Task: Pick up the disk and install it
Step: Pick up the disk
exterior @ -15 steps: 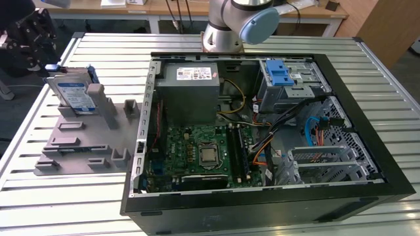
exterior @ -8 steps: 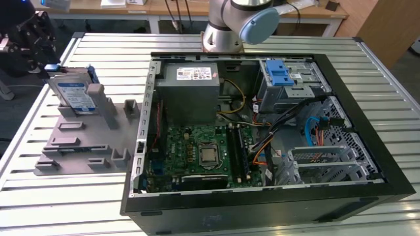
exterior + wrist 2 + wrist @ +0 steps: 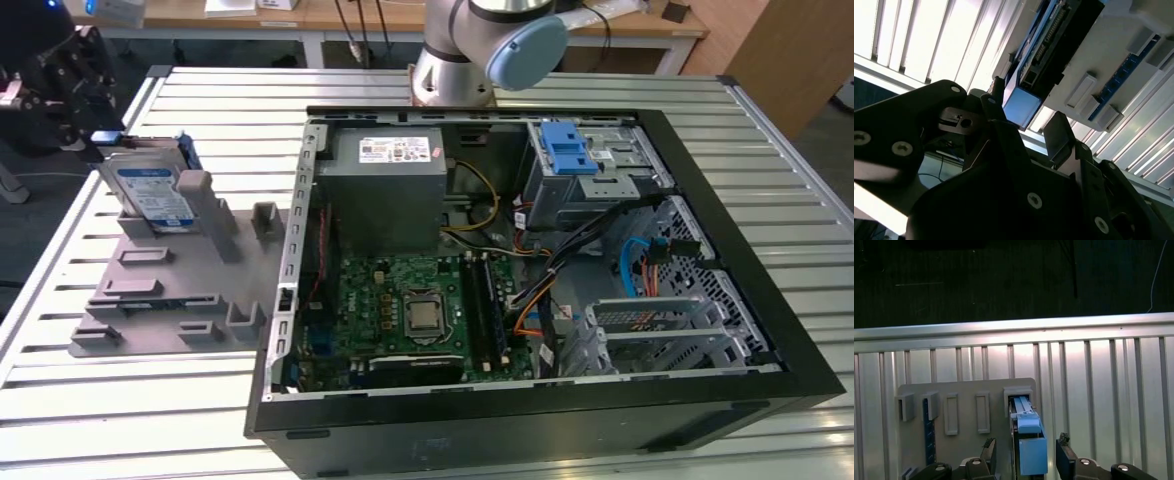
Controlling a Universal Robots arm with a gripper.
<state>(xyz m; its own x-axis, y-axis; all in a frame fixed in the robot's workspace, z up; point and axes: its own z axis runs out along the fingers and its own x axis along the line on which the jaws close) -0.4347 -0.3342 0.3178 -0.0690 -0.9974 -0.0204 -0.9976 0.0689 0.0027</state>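
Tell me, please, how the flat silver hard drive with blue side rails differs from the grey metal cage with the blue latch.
The flat silver hard drive stands on edge in a grey slotted holder, outside the black computer case; the grey metal cage sits inside that case. The hard drive is a thin slab with a white-and-blue label; the cage is a bulkier, boxy frame. Both pair grey metal with blue plastic.

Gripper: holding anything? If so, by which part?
Nothing is held. In the first wrist view the gripper is open, its fingers straddling the blue end of the disk with gaps on both sides. The disk stands in the grey holder.
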